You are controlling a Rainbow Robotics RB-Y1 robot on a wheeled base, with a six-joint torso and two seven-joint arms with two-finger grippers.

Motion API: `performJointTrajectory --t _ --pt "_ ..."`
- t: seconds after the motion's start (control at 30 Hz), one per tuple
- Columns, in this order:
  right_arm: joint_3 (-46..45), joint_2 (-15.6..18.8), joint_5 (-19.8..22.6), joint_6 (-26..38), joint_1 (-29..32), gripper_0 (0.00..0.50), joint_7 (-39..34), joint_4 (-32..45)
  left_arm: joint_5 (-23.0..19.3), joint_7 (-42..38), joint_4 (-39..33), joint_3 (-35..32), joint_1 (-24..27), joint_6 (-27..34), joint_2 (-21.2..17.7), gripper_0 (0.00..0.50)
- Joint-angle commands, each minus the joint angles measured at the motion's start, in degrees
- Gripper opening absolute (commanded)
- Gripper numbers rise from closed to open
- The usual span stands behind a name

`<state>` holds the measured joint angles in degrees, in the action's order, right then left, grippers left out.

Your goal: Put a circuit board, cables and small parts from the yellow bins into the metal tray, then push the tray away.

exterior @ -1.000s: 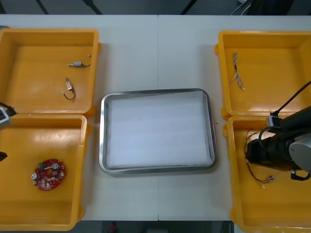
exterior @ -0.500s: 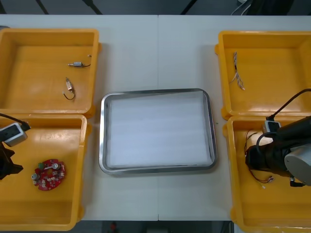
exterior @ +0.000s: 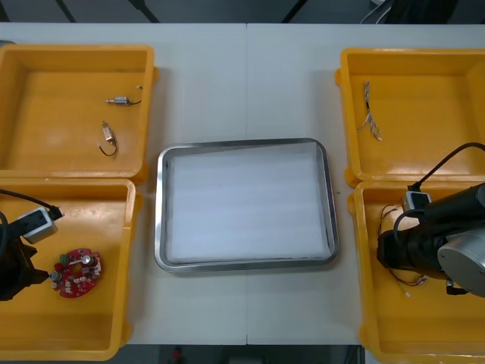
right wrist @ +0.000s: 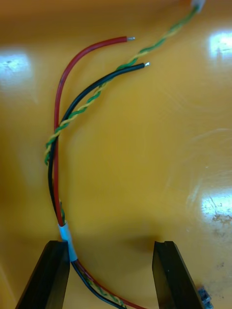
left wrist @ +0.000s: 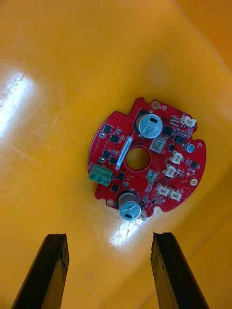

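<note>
A round red circuit board (exterior: 76, 272) lies flat on the floor of the yellow bin at the lower left (exterior: 68, 191) of the front view. The left gripper (exterior: 17, 271) hangs over that bin at the frame's left edge, just beside the board. In the left wrist view its black fingers (left wrist: 55, 256) stand released and wide apart, with the board (left wrist: 145, 164) lying just beyond their tips, not touching either one. At the lower right of the front view, the right gripper (exterior: 409, 254) is down inside the yellow bin at the lower right (exterior: 362, 303), over a bundle of cables (exterior: 410, 282). The right wrist view shows the bundle (right wrist: 54, 159) as red, black and twisted yellow-and-green strands on the bin floor. It passes close against the inner side of one released finger (right wrist: 50, 270), the other finger well apart from it. Between the bins, at the centre of the light bench (exterior: 242, 76), sits the metal tray (exterior: 161, 212), white inside. The bin at the upper left (exterior: 76, 50) holds two small metal parts (exterior: 119, 100). The bin at the upper right (exterior: 409, 54) holds a thin cable (exterior: 370, 112).
</note>
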<state>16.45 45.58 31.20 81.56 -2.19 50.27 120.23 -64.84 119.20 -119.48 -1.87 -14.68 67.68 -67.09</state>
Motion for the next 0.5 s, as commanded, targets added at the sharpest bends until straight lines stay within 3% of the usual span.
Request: performJointTrajectory --t 0.03,0.5 --pt "-0.37 -1.10 0.70 -0.26 1.05 0.500 2.47 2.55 1.65 8.60 -0.05 2.31 -1.14 -1.67 -0.50 0.500" --pt "1.30 -1.63 0.44 -0.79 1.05 0.500 2.29 0.70 4.28 9.04 -0.05 2.66 -2.81 -3.87 -0.41 0.500"
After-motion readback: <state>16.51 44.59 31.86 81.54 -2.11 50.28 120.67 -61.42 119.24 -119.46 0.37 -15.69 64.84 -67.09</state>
